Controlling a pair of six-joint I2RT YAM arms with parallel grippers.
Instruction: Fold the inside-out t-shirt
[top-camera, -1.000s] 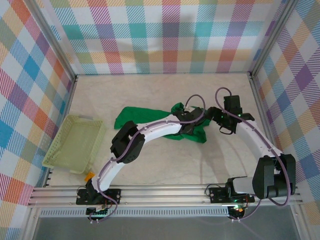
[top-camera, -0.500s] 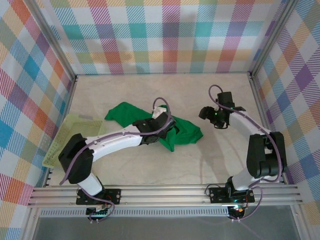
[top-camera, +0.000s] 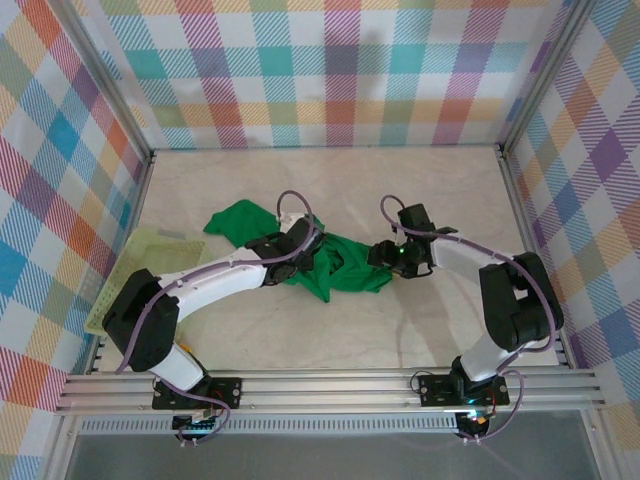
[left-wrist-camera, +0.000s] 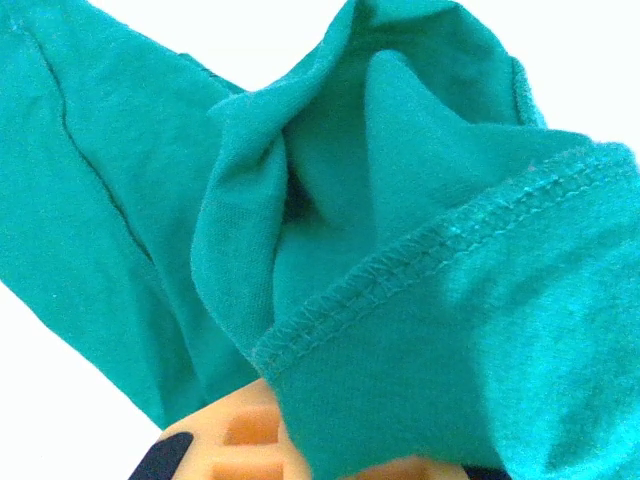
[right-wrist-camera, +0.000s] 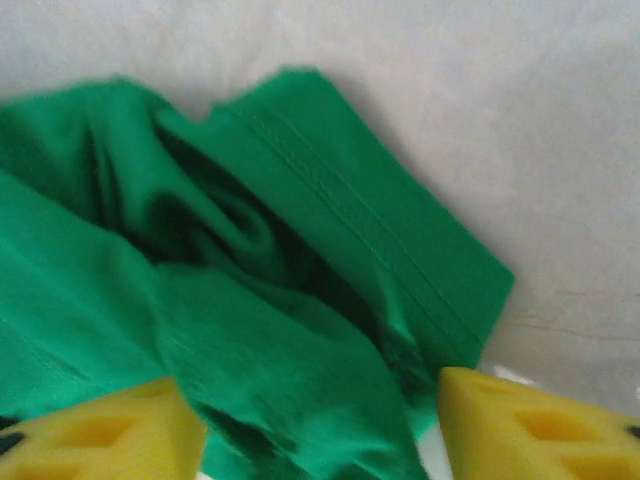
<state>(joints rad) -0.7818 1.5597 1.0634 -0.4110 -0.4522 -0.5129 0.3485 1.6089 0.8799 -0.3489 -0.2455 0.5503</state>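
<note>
- Basket (top-camera: 165, 240): pale yellow-green plastic mesh, shallow rectangle, at L edge of counter (top-camera: 430, 190). Inside too faint to read; L arm crosses its near corner.
- Shirt (top-camera: 350, 268): bright green soft knit, crumpled mid-counter btwn the two claws, almost reaching basket. One lobe spreads back-left.
- Left claw (top-camera: 310, 260): on shirt's middle, closed on the cloth. In wrist view the orange pad (left-wrist-camera: 235, 432) sits centred w/ a stitched hem (left-wrist-camera: 420, 262) draped over it (double row of stitching, folds bunched above).
- Right claw (top-camera: 383, 256): at shirt's R end, open. Yellow fingers (right-wrist-camera: 100, 435) wide apart, rumpled cloth lying btwn them, not pinched.
- Flat hemmed edge (right-wrist-camera: 390, 260) lies on pale counter just ahead of R claw; deep dark creases beside it.
</note>
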